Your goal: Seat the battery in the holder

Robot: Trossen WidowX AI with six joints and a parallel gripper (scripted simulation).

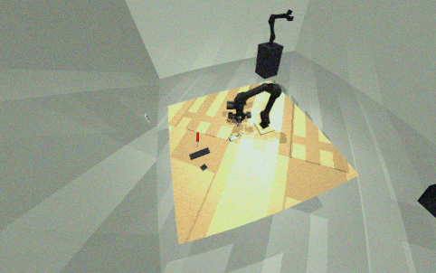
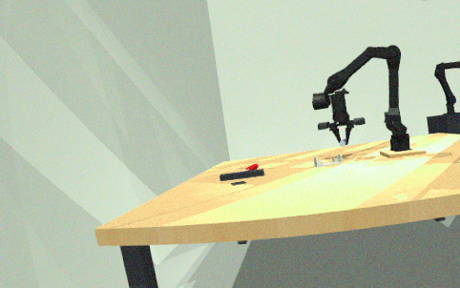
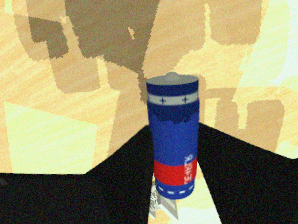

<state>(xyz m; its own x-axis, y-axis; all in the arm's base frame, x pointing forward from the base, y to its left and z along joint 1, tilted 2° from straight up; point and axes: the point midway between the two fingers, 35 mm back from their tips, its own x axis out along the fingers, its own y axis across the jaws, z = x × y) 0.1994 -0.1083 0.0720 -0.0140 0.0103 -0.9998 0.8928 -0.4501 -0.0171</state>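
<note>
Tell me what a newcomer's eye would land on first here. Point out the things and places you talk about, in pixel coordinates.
Probably the blue battery (image 3: pixel 175 135) (image 2: pixel 343 142) with its red band, clamped between the black fingers (image 2: pixel 344 143) above the wooden table (image 1: pixel 253 199) (image 2: pixel 267 234). Next, the bright red object (image 1: pixel 197 136) (image 2: pixel 252 167), lying near a long black bar (image 1: pixel 199 154) (image 2: pixel 241 174).

One black arm (image 1: pixel 253 89) (image 2: pixel 355 64), up on its base. Lower link roughly vertical from the base in exterior view, elbow (image 1: pixel 274 90) (image 2: pixel 393 51) at the top, forearm sloping down and away from it. Wrist (image 1: pixel 240 100) (image 2: pixel 335 82) at the forearm's low end, bent so the hand part hangs below. Claw (image 1: pixel 239 120) (image 2: pixel 343 142) (image 3: pixel 172 131) points down, held above the bench, fingertips apart from its surface. Claw closed on an object, fingers partly spread, not fully together. Fingers dark, one on each side in wrist view, slanting inward toward each other; exterior view shows them converging toward the tips.
</note>
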